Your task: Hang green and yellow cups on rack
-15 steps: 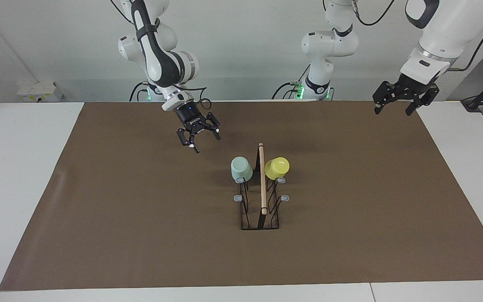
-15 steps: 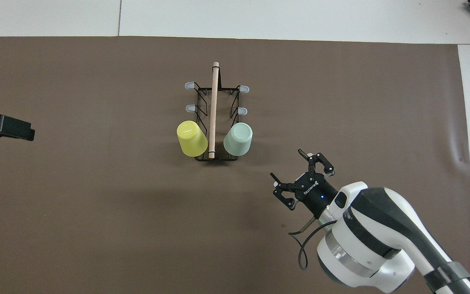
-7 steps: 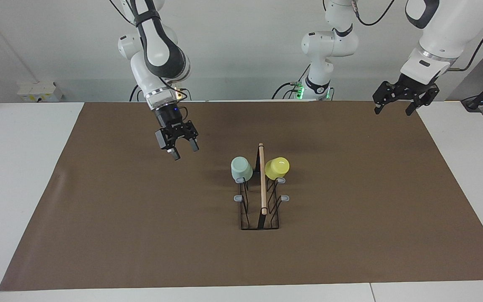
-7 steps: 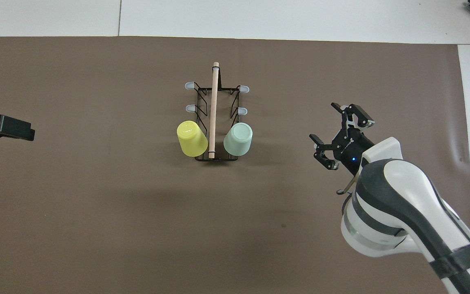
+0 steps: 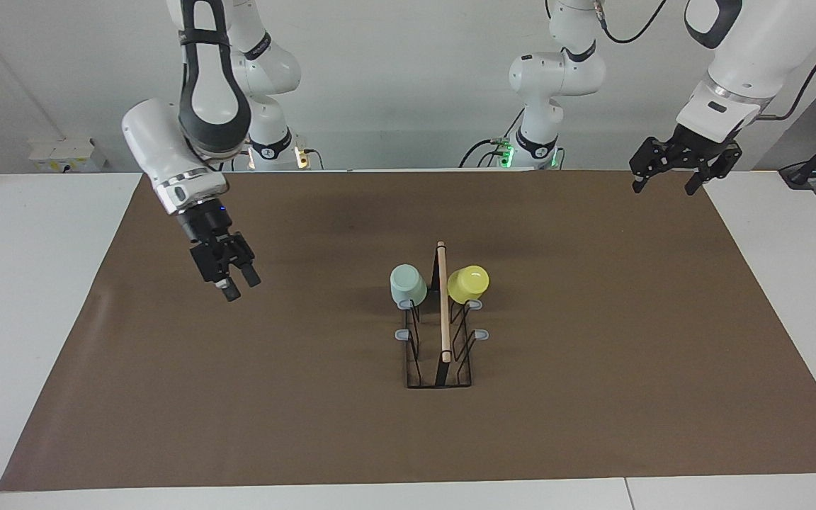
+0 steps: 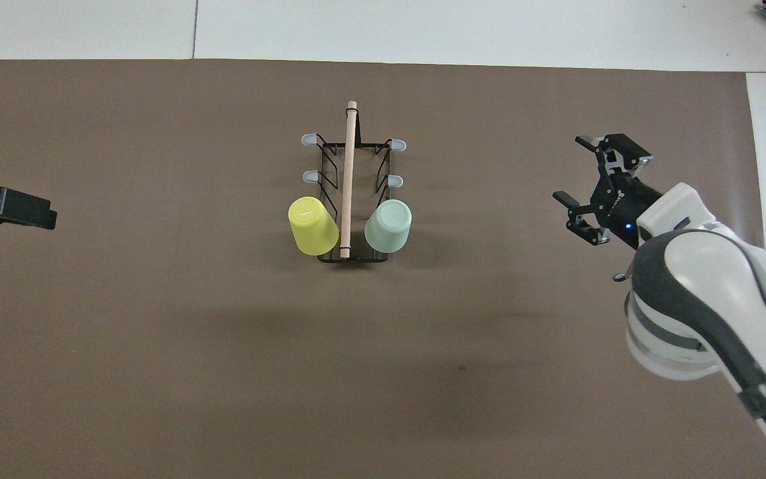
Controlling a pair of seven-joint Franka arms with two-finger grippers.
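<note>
The black wire rack with its wooden rod stands mid-table; it also shows in the overhead view. The mint green cup hangs upside down on the rack's peg nearest the robots, on the right arm's side. The yellow cup hangs the same way on the left arm's side. My right gripper is open and empty, over the mat well toward the right arm's end. My left gripper is open and empty, waiting over the mat's edge at the left arm's end.
A brown mat covers most of the white table. Several grey-tipped pegs on the rack carry nothing. Part of my left gripper shows at the overhead view's edge.
My right gripper has swung away from the rack toward the right arm's end of the table, still open and empty. Cups, rack and left arm have not moved.
</note>
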